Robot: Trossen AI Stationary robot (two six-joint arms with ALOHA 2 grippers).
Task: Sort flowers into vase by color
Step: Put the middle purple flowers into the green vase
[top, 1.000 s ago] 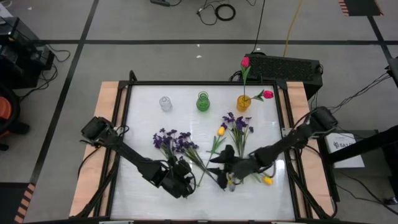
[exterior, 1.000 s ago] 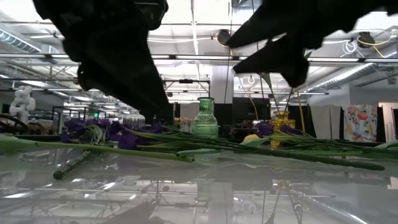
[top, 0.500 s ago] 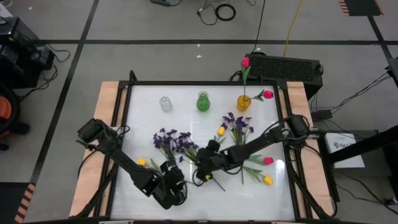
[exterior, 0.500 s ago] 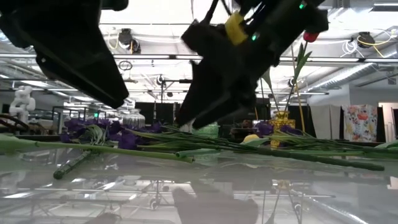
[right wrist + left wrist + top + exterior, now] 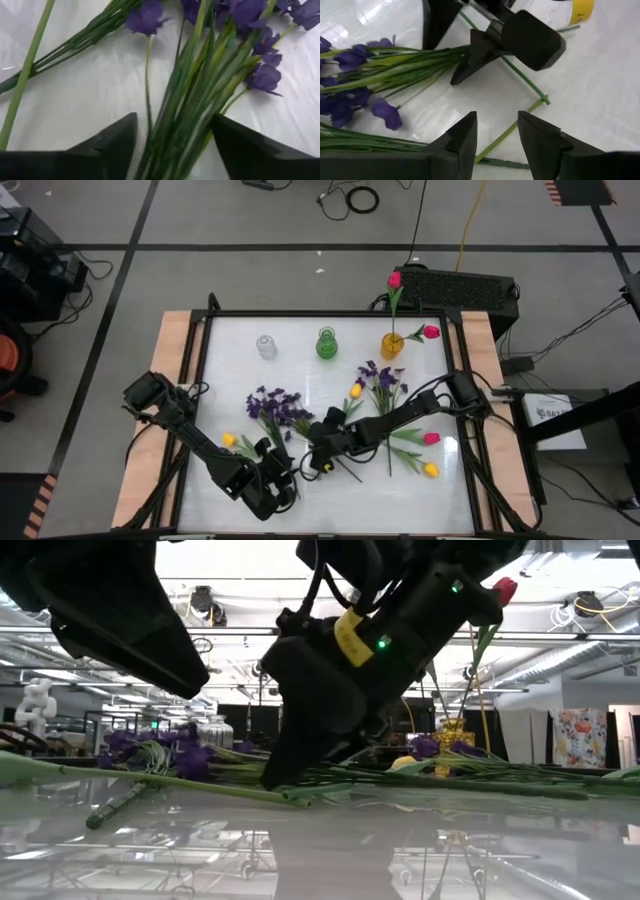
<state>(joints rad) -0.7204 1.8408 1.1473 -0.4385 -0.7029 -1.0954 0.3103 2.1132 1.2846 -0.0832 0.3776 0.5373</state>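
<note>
We work on a shiny white table (image 5: 230,350) in a big room. Three vases stand far ahead of our grippers: one clear vase (image 5: 265,346), one green vase (image 5: 326,343) and one yellow vase (image 5: 391,345). Only the yellow one is filled, with two pink-red tulips (image 5: 394,280). Our right gripper (image 5: 172,145) is open wide around the stems of a purple bunch (image 5: 277,406). Our left gripper (image 5: 497,132) waits just beside it, part open and empty. Three purple bunches, three yellow tulips and one pink-red tulip still lie flat.
</note>
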